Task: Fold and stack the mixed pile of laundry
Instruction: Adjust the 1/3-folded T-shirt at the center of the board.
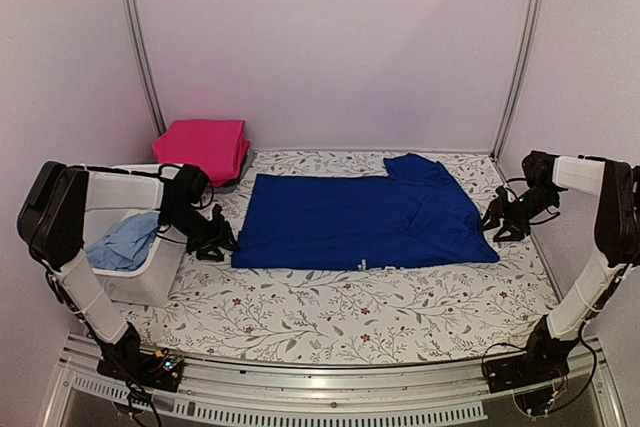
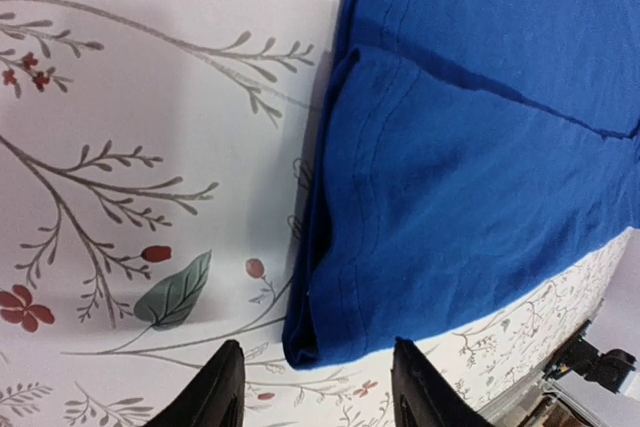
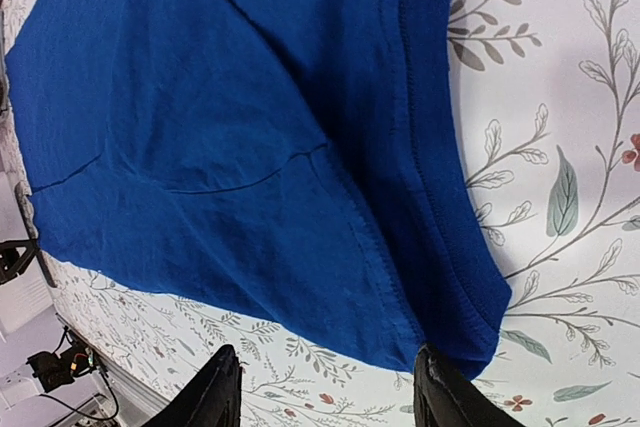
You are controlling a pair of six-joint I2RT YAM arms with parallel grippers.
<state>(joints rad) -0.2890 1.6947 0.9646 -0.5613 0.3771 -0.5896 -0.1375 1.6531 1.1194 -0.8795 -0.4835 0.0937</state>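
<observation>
Both released, the left end effector [image 2: 315,367] at nine o'clock and right end effector [image 3: 325,367] at three flank the royal-blue cloth garment [image 1: 360,219]; level corner grips should fold it squarely.

A royal-blue cloth garment [image 1: 365,219] lies flat and folded mid-table [image 1: 330,312]. A pink-red cloth garment [image 1: 203,144] sits folded at the back left. A crumpled pale-blue shirt [image 1: 125,240] fills the white plastic basket [image 1: 140,282].
</observation>
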